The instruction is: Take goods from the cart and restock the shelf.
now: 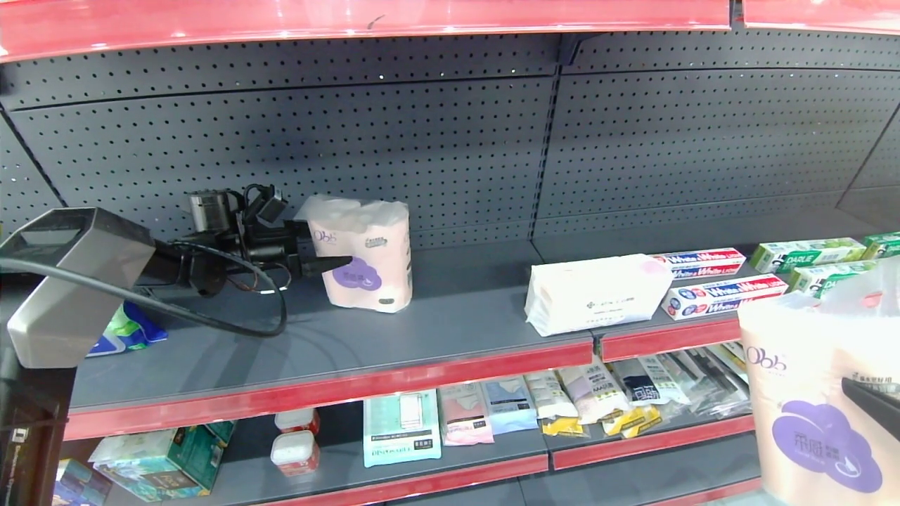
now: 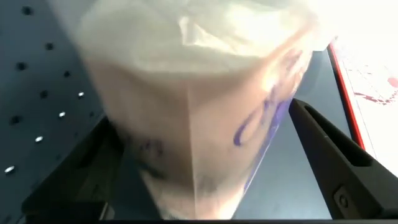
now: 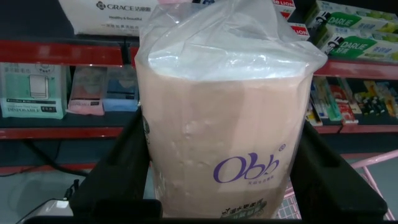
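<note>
A toilet-paper pack (image 1: pixel 365 249) in clear wrap with purple print stands upright on the grey middle shelf (image 1: pixel 450 316), left of centre and near the pegboard. My left gripper (image 1: pixel 337 258) reaches in from the left and is open around it; one dark finger (image 1: pixel 330 263) crosses its front face. The left wrist view has that pack (image 2: pixel 199 106) between both fingers (image 2: pixel 336 162). A second, identical pack (image 1: pixel 815 400) is held up in front of the shelves at lower right, with my right gripper (image 3: pixel 221 143) shut on it (image 3: pixel 224 124).
On the same shelf lie a white tissue pack (image 1: pixel 598 292), red-and-white toothpaste boxes (image 1: pixel 724 295), green boxes (image 1: pixel 808 254) and a blue-green packet (image 1: pixel 126 330). Bare shelf lies between the standing pack and the tissue pack. The lower shelf holds several flat packets (image 1: pixel 492 407). A pink cart rim (image 3: pixel 379 180) is below.
</note>
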### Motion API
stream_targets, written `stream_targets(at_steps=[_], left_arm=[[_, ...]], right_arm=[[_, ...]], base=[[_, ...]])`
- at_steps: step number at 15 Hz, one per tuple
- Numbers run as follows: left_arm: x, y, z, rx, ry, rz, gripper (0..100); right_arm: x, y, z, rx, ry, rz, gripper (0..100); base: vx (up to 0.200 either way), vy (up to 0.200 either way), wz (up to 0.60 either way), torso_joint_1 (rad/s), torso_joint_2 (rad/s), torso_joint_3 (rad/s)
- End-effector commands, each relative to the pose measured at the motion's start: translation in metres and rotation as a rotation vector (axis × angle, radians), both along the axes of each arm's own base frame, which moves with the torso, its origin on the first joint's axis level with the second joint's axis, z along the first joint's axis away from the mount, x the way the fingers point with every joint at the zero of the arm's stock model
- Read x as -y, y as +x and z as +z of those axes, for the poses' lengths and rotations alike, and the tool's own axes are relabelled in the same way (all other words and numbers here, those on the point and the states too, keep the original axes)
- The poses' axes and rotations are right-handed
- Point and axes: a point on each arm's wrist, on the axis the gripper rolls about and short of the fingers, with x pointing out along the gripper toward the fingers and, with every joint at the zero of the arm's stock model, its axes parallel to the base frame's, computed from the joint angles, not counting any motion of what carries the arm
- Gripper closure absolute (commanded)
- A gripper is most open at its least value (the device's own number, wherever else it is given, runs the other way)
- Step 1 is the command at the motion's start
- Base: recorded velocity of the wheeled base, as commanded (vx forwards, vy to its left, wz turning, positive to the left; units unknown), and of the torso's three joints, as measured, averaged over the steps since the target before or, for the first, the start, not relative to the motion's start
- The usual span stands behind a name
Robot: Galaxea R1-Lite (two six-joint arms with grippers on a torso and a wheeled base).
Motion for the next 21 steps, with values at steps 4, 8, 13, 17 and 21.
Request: stream_targets(at_steps=[4,8,13,17,21], left_arm=[[0.003,0.006,-0.009,-0.049,-0.020,-0.001,0],[0.016,0.010,-0.013,-0.046,-0.019,-0.025,0],[0.018,0.010,-0.012,-0.040,-0.019,-0.032,100],[0.018,0.007,-0.013,-0.059,-0.020,-0.031,100],[0.015,-0.016,0.000,-0.067,-0.021,-0.022,100]], right_arm=[[0.000,0.002,0.000,-0.006,0.000,0.001,100],[0.000,0.002,-0.001,-0.010,-0.013,0.006,100],[0.000,0.001,-0.002,-0.013,-0.015,0.006,100],[0.000,0.002,-0.002,-0.019,-0.014,0.006,100],[0.000,0.002,-0.002,-0.019,-0.014,0.006,100]], base=[[0.000,0.000,0.00,0.000,0.00,0.000],[0.000,0.000,0.00,0.000,0.00,0.000],[0.000,0.000,0.00,0.000,0.00,0.000],[0.000,0.000,0.00,0.000,0.00,0.000],[0.000,0.000,0.00,0.000,0.00,0.000]])
